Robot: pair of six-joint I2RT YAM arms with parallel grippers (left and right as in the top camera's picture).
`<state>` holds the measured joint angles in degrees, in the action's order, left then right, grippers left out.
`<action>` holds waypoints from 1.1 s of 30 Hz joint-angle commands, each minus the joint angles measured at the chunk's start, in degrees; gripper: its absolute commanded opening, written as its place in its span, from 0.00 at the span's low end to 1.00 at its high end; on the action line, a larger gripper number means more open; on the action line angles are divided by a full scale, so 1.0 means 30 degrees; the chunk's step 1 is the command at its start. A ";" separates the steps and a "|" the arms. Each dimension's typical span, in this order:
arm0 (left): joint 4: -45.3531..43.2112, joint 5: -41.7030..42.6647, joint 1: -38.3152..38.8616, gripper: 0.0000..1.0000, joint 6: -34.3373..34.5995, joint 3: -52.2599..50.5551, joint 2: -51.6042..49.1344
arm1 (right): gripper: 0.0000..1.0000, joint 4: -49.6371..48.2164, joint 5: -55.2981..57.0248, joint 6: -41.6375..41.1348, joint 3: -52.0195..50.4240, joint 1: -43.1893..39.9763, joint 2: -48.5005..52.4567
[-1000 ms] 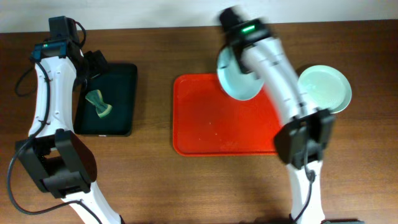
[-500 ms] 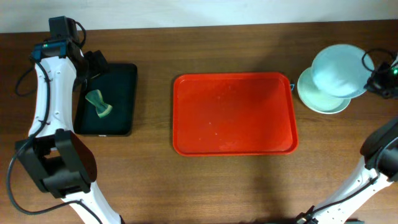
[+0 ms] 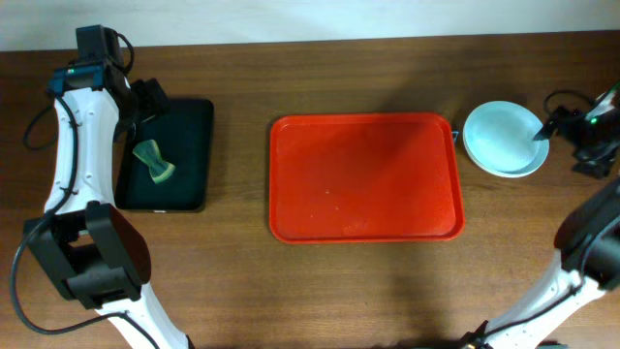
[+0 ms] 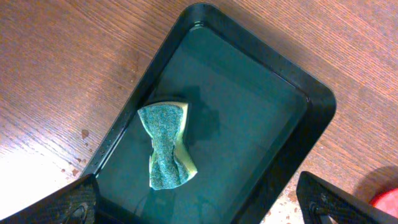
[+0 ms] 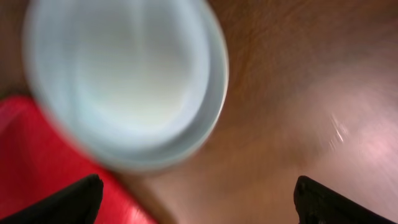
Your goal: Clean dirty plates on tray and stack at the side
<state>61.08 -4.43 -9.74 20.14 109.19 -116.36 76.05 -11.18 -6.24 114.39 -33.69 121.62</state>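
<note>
while the plates (image 3: 501, 139) sit stacked beside the tray (image 3: 365, 177) | right fingers (image 3: 545, 129) released at their rim | left fingers (image 3: 147, 102) released

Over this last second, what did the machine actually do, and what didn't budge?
The right gripper carried a plate rightward from above the red tray and set it on the stack of plates beside it; its jaws are now open, so it seems let go. The left gripper, sponge and black tray stayed put.
</note>
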 commanded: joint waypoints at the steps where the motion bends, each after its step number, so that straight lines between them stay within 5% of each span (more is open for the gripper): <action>1: 0.0051 0.0197 -0.0058 0.99 -0.0153 0.0109 0.0117 | 0.99 0.1326 0.0962 -0.0226 -0.0073 0.1843 -0.5945; 10: 0.0051 0.0197 -0.0058 0.99 -0.0153 0.0109 0.0117 | 0.99 0.6054 0.0962 -0.0226 -0.0168 1.1672 -1.5890; 19: 0.0044 0.0197 -0.0058 0.99 -0.0153 0.0109 0.0109 | 0.99 0.6987 0.0947 0.0641 -0.3337 1.2203 -1.8986; 28: 0.0044 0.0197 -0.0058 0.99 -0.0153 0.0109 0.0109 | 0.99 -1.0703 0.0816 0.0641 -2.3336 1.2517 -3.5612; 33: 0.0044 0.0197 -0.0044 0.99 -0.0153 0.0109 0.0109 | 0.99 -1.8972 0.0816 0.0641 -3.1438 1.2517 -3.9568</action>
<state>61.17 -4.25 -9.74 20.14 109.19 -116.36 25.85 -8.84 -4.32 27.73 3.44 6.02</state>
